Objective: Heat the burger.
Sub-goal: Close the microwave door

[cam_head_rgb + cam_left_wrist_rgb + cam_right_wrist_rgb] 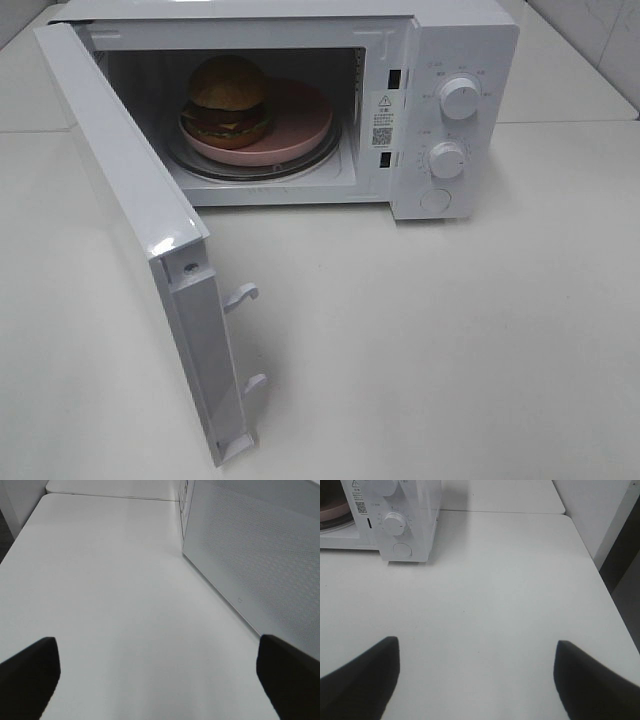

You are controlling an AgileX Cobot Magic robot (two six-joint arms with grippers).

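The burger [227, 103] sits on a pink plate [296, 125] on the glass turntable inside a white microwave [455, 60] whose door [130, 200] stands wide open to the left. Neither arm shows in the high view. In the left wrist view my left gripper [155, 680] is open over bare table, with the outside of the microwave door [260, 565] just beside it. My right gripper [475, 680] is open too, hanging over the table in front of the microwave's control panel [395, 524]. A sliver of the pink plate [331, 511] shows at that view's edge.
Two dials [459, 98] and a round button [435, 200] are on the microwave's right panel. Door latch hooks [242, 295] stick out from the door's inner edge. The white table [420, 340] stretches in front; its edge [600, 570] runs along the right.
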